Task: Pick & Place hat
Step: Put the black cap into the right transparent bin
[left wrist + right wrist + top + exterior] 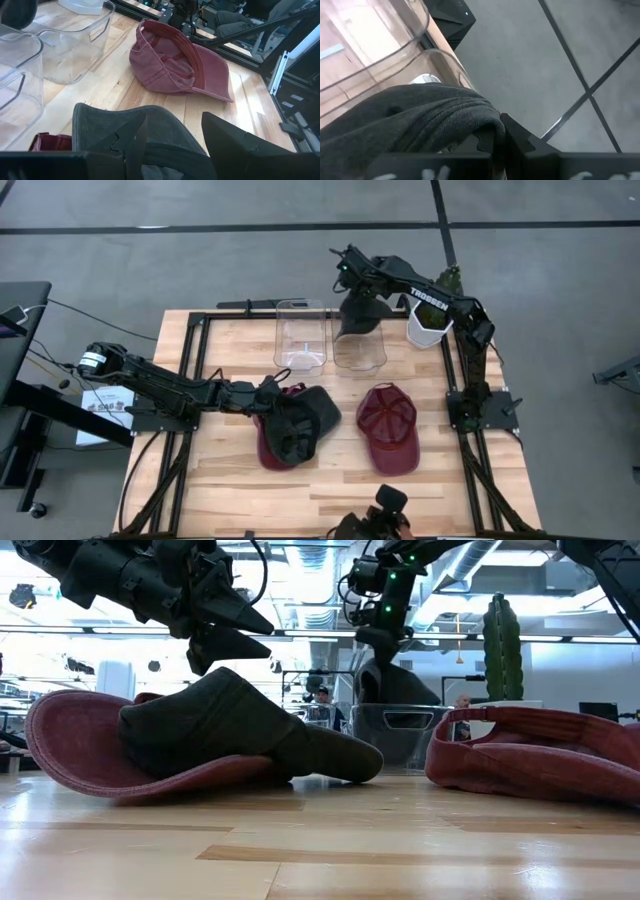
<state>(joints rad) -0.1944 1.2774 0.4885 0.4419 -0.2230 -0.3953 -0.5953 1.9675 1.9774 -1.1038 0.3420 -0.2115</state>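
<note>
A dark grey hat [300,428] lies across a maroon hat [268,452] at the table's middle. My left gripper [272,395] hovers open just above it; in the low view its fingers [240,615] stand apart and clear of the hat's top [220,690]. A second dark grey hat [358,320] hangs over the right clear bin [360,352] at the far side, with my right gripper [354,295] shut on it. Another maroon cap [388,430] rests on the table to the right, opening up. My right gripper pinches a bunched fold of the dark grey hat's cloth [470,120] between its two fingers, coming from above and slanting down. The hat hangs below the fingers [390,680] over the clear bin; whether its lower edge touches the bin I cannot tell.
A second clear bin [300,335] stands left of the first. A white container [428,325] with a green cactus-like plant [502,645] sits at the far right. A black frame [195,370] borders the wooden table. Bare wood lies along the near edge.
</note>
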